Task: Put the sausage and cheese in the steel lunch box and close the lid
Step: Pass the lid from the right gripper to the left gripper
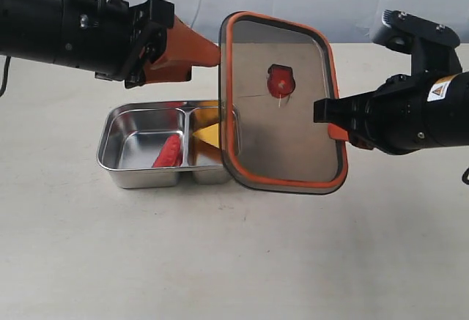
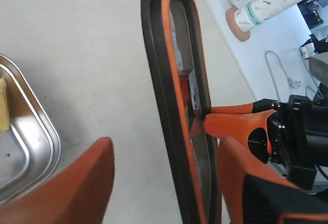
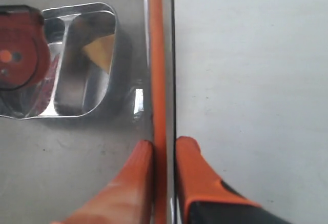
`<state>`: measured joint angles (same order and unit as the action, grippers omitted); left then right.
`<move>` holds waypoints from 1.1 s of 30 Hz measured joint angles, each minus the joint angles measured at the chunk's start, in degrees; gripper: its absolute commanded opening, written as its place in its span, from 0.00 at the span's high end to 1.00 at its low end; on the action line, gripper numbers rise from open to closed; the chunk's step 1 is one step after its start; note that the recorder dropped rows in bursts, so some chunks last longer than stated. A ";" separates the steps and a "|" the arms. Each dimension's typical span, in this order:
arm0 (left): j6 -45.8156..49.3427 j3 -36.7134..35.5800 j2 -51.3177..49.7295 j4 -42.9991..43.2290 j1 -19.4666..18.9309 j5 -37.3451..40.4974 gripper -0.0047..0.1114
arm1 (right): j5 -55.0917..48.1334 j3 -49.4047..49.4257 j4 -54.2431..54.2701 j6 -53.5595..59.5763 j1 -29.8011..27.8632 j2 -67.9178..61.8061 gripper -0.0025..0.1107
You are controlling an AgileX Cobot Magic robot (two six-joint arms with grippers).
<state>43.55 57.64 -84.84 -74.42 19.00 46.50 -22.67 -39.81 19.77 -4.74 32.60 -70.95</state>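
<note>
The steel lunch box (image 1: 117, 133) sits on the table. The red sausage (image 1: 168, 151) lies in its larger compartment and the yellow cheese (image 1: 207, 135) in the smaller one. The dark lid (image 1: 293, 144) with its orange seal and red valve tab (image 1: 281, 80) hangs tilted in the air, just right of the box. My right gripper (image 1: 338, 131) is shut on the lid's right edge, its fingers clamping the rim (image 3: 163, 106). My left gripper (image 1: 205, 64) is open at the lid's upper left edge. In the left wrist view the rim (image 2: 164, 96) stands between the spread fingers (image 2: 87, 178) without being clamped.
The box (image 3: 110, 39) and cheese (image 3: 100, 49) show through the lid in the right wrist view. A paper towel roll (image 2: 271, 1) and a cable (image 2: 277, 75) lie beyond the table's far edge. Pale tabletop (image 1: 234, 261) stretches in front of the box.
</note>
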 measured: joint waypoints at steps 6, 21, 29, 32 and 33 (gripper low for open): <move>1.26 0.00 -0.07 0.00 0.00 0.00 0.47 | 0.31 0.00 8.65 7.83 0.00 0.00 0.99; 2.42 0.00 -0.07 0.53 4.56 -3.93 0.96 | 1.07 0.00 20.39 19.29 2.93 0.00 0.99; 3.82 0.00 -0.07 0.52 4.56 -4.72 0.96 | 2.15 0.00 20.28 20.02 2.93 0.00 0.80; 4.67 0.00 -0.07 0.52 4.95 -6.13 0.96 | 3.30 0.00 19.86 20.20 2.93 0.48 0.59; 5.22 0.00 -0.07 1.33 4.95 -6.74 0.96 | 4.02 0.00 19.76 20.30 2.93 1.08 0.54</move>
<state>48.77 57.64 -84.92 -73.10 23.95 39.76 -18.65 -39.81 39.53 15.56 35.53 -69.88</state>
